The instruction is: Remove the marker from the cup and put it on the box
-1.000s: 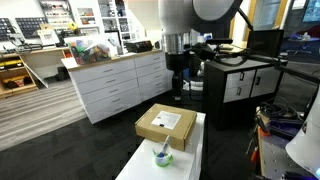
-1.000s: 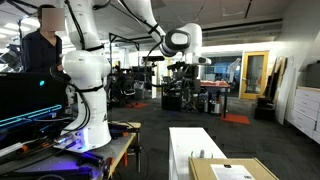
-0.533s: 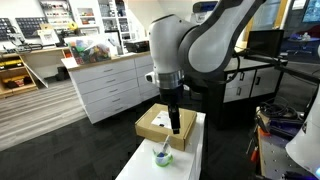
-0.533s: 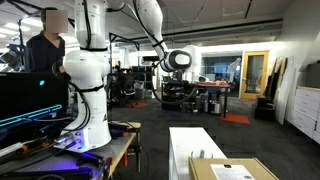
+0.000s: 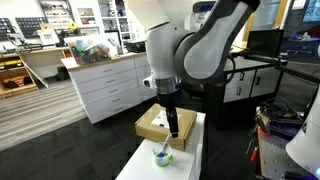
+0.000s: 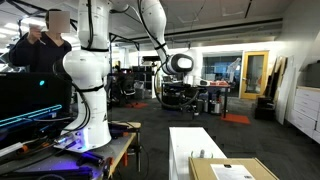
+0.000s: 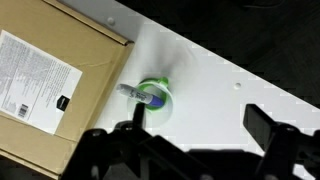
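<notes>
One small shift is separating this moment from half a second ago: in an exterior view the arm [image 5: 190, 45] is now sitting slightly further left and lower. A second ago it was standing higher up. The gripper [image 5: 176, 130] is hanging in front of the box's top face and above the cup [image 5: 162, 156], which is staying where it was, just beside the box's near edge on the white table [image 5: 135, 165].

In the wrist view, the box is filling the left side, brown and flat, its white label [image 7: 35, 70] facing up. Just right of the box, the marker [image 7: 132, 93] is standing in the cup as a short, whitish stick with a blue cap and leaning over the rim towards the box. The cup is showing as a small, pale green, see-through ring. Further right of the box, the fingers [image 7: 268, 125] are standing spread wide apart, gripping nothing.
</notes>
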